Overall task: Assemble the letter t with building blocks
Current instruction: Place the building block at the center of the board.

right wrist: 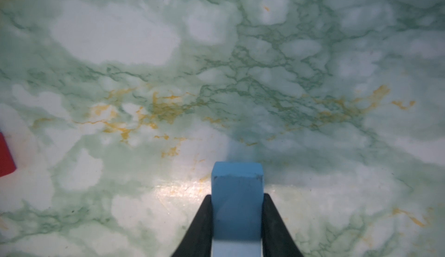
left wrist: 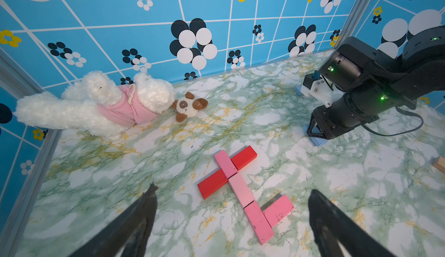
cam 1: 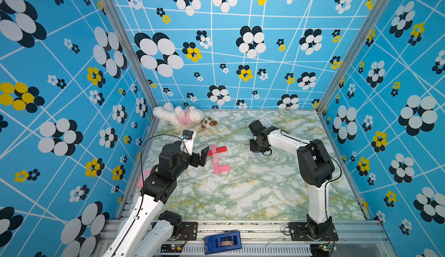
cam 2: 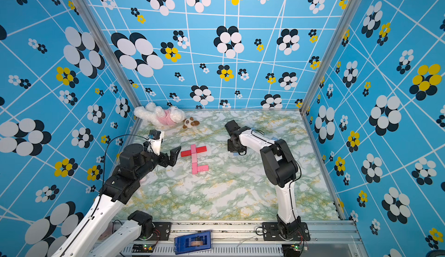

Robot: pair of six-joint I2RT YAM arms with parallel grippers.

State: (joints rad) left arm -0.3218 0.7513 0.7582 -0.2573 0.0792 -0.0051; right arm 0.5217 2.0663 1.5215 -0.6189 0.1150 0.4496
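Right gripper (right wrist: 237, 195) is pinched onto a small light blue rectangular block (right wrist: 237, 183), close to the green-veined marble-patterned tabletop (cam 1: 240, 195); left gripper (left wrist: 233, 188) gapes wide, holding nothing. Pink and red flat blocks (cam 1: 215, 158) lie mid-table in a cross; blue flower-patterned walls (cam 1: 216, 51) enclose the table.

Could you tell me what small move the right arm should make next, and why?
Probably set the block down and let go: the right gripper is shut on a light blue block low at the marble table, while the pink-and-red figure lies apart, toward the open left gripper.
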